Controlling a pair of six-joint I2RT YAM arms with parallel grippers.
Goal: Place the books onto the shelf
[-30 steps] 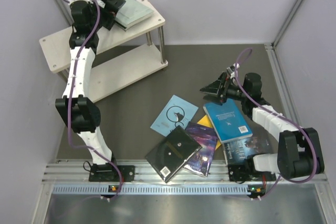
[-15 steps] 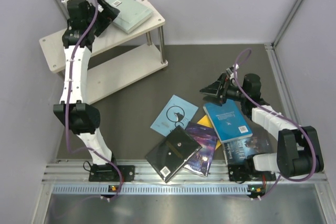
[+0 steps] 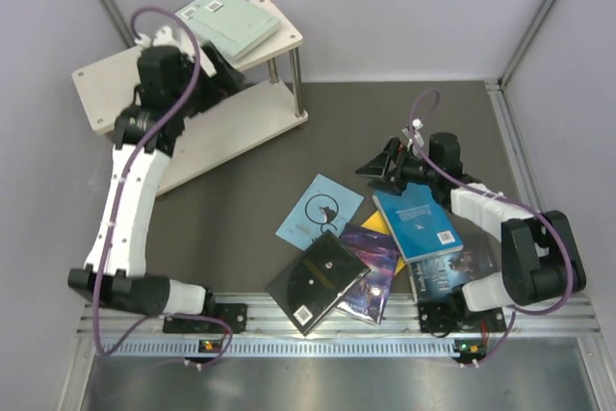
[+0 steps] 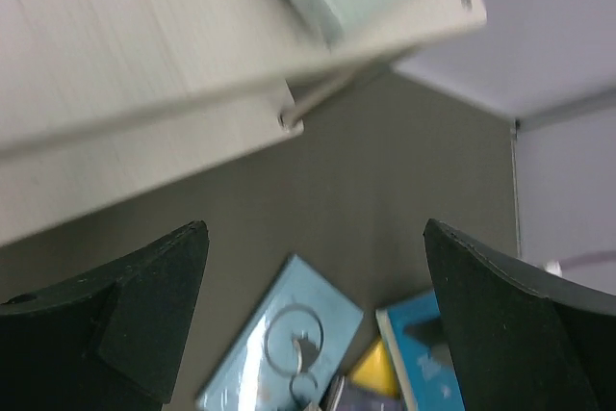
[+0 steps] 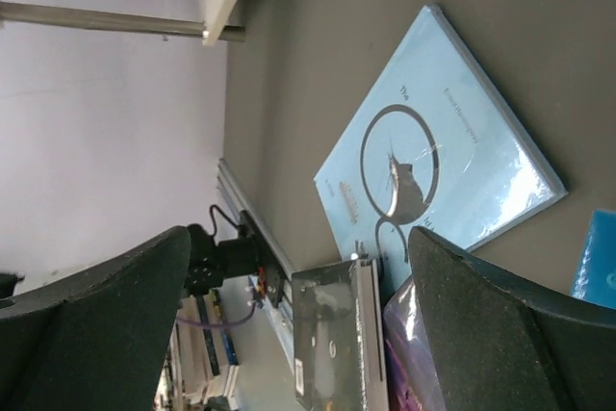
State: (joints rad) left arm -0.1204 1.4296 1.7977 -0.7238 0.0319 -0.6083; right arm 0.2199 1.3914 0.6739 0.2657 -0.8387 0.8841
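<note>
Dark matte worktop [image 3: 385,113], pale lilac walls [image 3: 404,7]. 1 grey-green book [image 3: 231,21] lies atop the shelf [image 3: 106,74]; 6 loose books [image 3: 318,209] lie right of it. The left end effector [image 3: 219,76], just before the shelf, and the right end effector [image 3: 380,163], well right of it, both gape empty

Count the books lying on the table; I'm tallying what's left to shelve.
6: light blue swirl book, dark green book, purple galaxy book, yellow book mostly covered, bright blue book, dark blue book at the near edge. Others may hide beneath.
</note>
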